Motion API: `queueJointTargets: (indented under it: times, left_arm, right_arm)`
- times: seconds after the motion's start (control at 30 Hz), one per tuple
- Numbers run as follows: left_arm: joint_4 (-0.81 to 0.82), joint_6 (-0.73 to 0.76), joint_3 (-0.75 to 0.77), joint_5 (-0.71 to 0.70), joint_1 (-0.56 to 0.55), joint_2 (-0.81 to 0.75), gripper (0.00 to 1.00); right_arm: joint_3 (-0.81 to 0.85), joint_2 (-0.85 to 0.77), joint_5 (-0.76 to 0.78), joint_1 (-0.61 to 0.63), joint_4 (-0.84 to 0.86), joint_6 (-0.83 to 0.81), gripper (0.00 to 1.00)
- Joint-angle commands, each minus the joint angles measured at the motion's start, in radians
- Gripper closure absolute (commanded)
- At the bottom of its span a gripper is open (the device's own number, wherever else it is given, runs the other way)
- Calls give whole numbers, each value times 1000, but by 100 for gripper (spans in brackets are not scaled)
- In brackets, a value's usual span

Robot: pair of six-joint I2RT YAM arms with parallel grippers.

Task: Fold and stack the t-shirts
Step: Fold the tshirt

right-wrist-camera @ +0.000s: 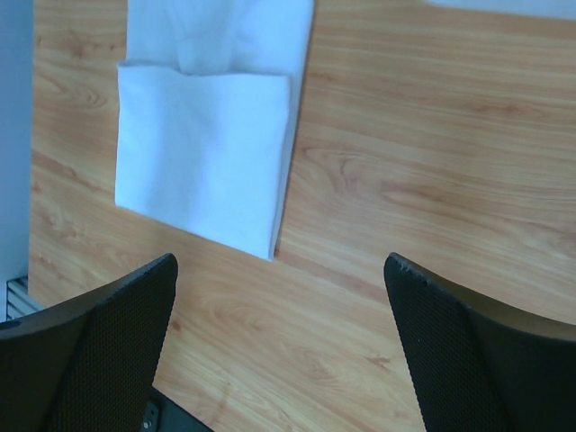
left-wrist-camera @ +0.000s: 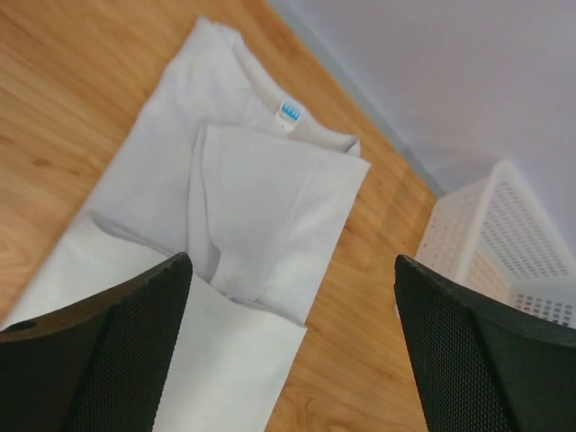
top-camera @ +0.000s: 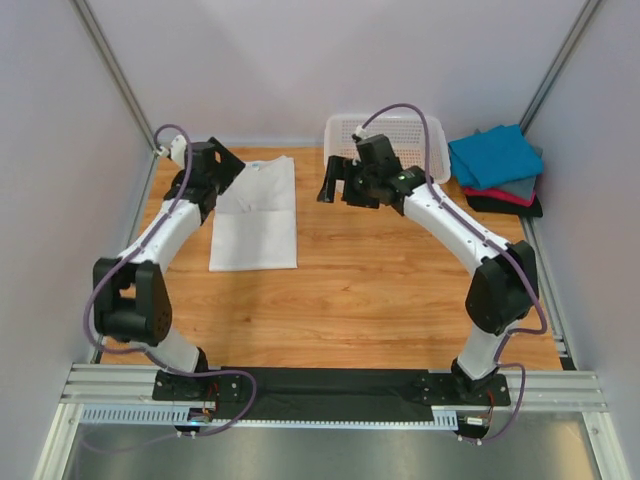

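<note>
At the far left of the wooden bench (top-camera: pixel 380 290), the left pincer (left-wrist-camera: pixel 290 265) hovers open over a lengthwise-folded plain white cloth t-shirt (top-camera: pixel 255 215). The right pincer (right-wrist-camera: pixel 281 261), open too, hangs by the white mesh basket (top-camera: pixel 385 118); folded teal, red, grey t-shirts (top-camera: pixel 495 155) stack far right.

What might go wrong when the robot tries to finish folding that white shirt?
1. The white t-shirt is folded into a strip with its lower end already folded up; the open left gripper might pinch one layer and pull the tucked sleeve out.
2. The stack of folded shirts sits in the far corner beside the basket; carrying the shirt there might loosen it.
</note>
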Motion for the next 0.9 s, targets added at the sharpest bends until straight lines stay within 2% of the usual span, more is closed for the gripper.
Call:
queueJointTargets:
  times: [0.0,0.13,0.33,0.5,0.6,0.87]
  left_arm:
    - [-162,163,-25,-48,42,-169,1]
    - [-262,163,-208,77,114,-311,1]
    - [-300,48,-504,139,173,-471,4]
    - [-271,-27,-611,150,207,-500,9]
    - [-234,-52,-641,156,207,-488,13]
    - [-96,-114,-709,171,214,-435,18]
  right_arm:
    - [39,68,-35,67,50,7,2]
    - [2,137,-75,108,58,116,8]
    - [-111,187,-107,159,136,244,12]
    - [-163,256,-174,177,220,386,30]
    - [-180,281,-182,187,240,409,34]
    - [-197,301,-142,205,283,423,36]
